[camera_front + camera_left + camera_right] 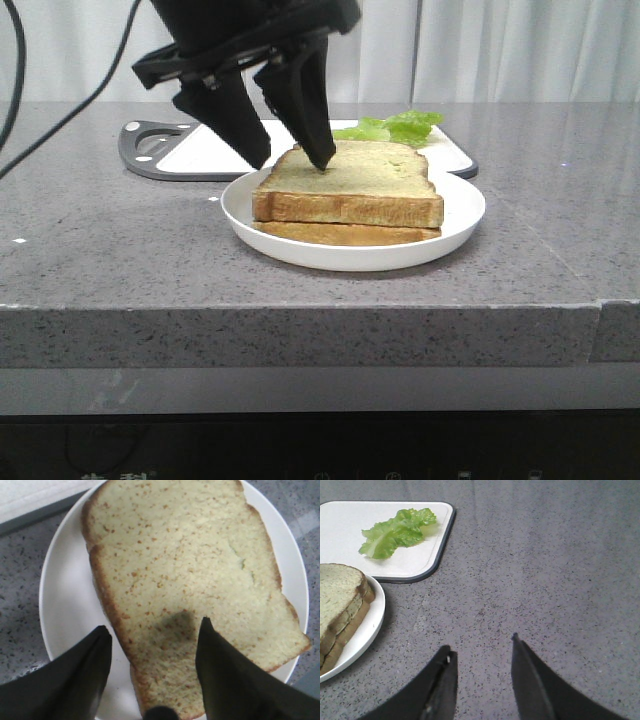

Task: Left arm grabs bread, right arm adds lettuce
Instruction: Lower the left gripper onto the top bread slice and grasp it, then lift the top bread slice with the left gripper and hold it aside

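Two slices of bread are stacked on a white plate (452,232); the top bread slice (350,185) is pale with a brown crust. My left gripper (293,160) hangs open over the left end of that slice, one fingertip (322,160) touching its top face, the other (256,155) beyond the crust over the plate. In the left wrist view the bread (190,575) fills the plate (60,610) and the left gripper (155,627) straddles the crust edge. The lettuce (395,127) lies on a white board behind the plate. My right gripper (481,642) is open over bare counter, the lettuce (397,531) far from it.
A white cutting board (190,150) with a dark rim and handle sits behind the plate; the right wrist view shows this board (350,525) too. The grey speckled counter (120,260) ends at a front edge. A white curtain (520,50) hangs behind.
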Tool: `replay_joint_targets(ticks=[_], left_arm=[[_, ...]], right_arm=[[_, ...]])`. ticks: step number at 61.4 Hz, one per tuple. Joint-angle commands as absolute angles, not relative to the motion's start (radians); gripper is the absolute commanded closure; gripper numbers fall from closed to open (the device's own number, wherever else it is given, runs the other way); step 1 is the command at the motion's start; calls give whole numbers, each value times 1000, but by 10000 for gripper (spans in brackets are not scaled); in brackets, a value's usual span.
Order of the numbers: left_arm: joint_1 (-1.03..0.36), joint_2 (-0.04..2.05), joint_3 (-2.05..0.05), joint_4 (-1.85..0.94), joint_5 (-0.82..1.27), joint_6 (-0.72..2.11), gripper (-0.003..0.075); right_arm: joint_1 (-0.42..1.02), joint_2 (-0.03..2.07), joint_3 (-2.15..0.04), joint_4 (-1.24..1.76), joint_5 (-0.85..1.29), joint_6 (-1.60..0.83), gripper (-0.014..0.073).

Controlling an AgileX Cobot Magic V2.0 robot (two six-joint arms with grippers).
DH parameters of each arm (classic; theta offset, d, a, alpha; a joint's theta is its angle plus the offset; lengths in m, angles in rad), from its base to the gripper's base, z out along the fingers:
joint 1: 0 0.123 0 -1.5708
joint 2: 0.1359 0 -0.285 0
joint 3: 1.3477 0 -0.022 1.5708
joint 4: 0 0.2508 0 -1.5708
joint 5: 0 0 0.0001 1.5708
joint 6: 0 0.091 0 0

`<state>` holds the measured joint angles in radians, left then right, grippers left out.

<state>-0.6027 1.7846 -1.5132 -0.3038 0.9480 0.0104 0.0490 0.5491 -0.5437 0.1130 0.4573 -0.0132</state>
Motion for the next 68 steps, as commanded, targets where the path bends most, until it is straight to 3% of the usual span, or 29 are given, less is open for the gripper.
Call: replay_joint_targets(ticks=[1,22,46,68], left_arm=[[-606,1750,-1549,-328,925,0,335],[-606,1772,-1549,-339,929,0,356],[-606,1772,-1549,-333,934,0,742],[-604,1683,-1554,-298,931,0,741]], right_arm=[[45,557,-570,119,390,-14,293],[45,557,-570,119,392,-14,293],[45,557,-570,119,394,-14,293],[45,557,-570,133,337,-13,293]])
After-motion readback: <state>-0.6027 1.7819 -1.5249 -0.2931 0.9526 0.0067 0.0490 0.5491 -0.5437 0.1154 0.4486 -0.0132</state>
